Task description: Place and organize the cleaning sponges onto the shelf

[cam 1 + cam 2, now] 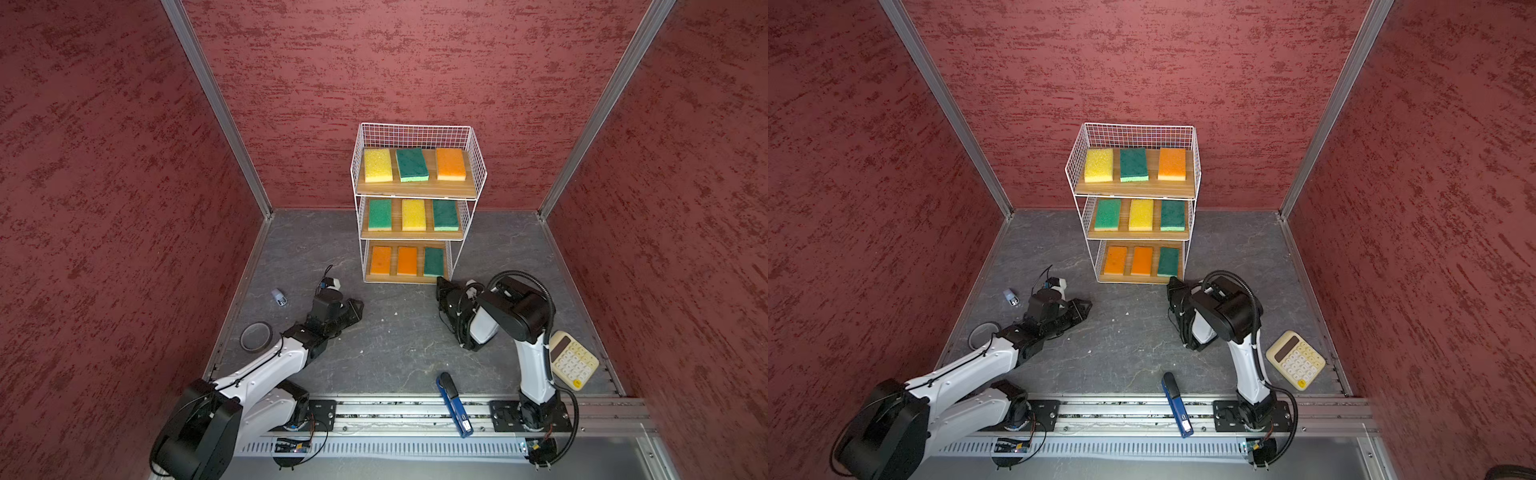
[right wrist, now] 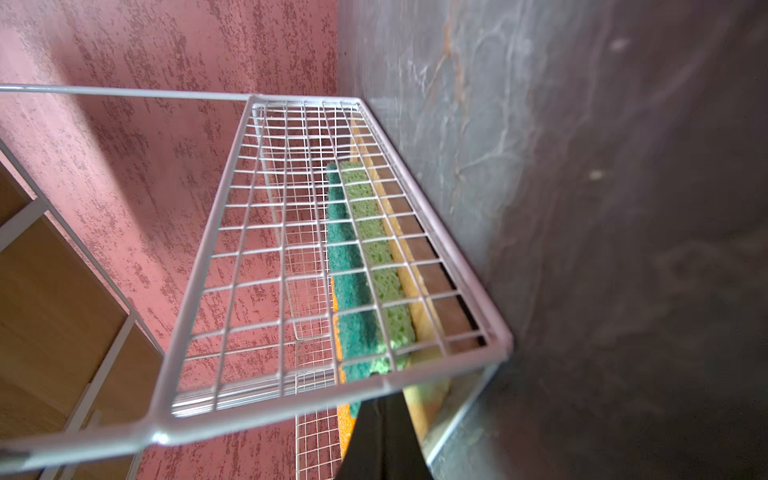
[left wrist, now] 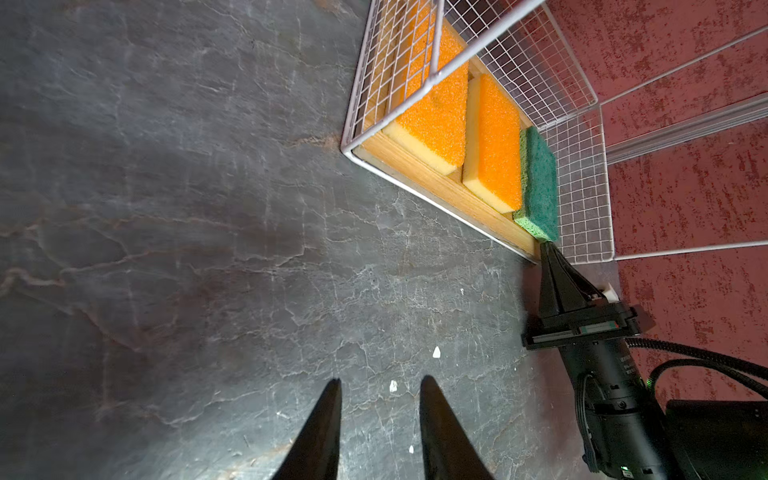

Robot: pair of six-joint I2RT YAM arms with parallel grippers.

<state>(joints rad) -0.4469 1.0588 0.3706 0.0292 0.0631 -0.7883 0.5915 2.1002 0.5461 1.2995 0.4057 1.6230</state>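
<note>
Both top views show, lower left, the left gripper (image 1: 360, 305) parted and empty over the floor (image 1: 395, 332). Right of centre, the right gripper (image 1: 439, 282) is clenched, its tip at the near corner of the green sponge (image 1: 434, 262) on the bottom tier. Beyond it, the shelf (image 1: 415, 192) holds all nine cleaning sponges (image 1: 412, 164), three per tier.

Both top views: high, front, looking steeply down on the shelf (image 1: 415, 135). Wrist views: low, sharing its bottom tier (image 3: 436, 192); the right one closest.

Nine sponges (image 1: 413, 215) fill one three-tier shelf (image 1: 415, 192): four green (image 1: 412, 164), three orange (image 1: 451, 164), two yellow (image 1: 377, 165), three per tier. Just ahead of the right gripper (image 1: 439, 282) lie two orange and one green. Behind it: one calculator (image 1: 573, 360), one stapler (image 1: 454, 409).
</note>
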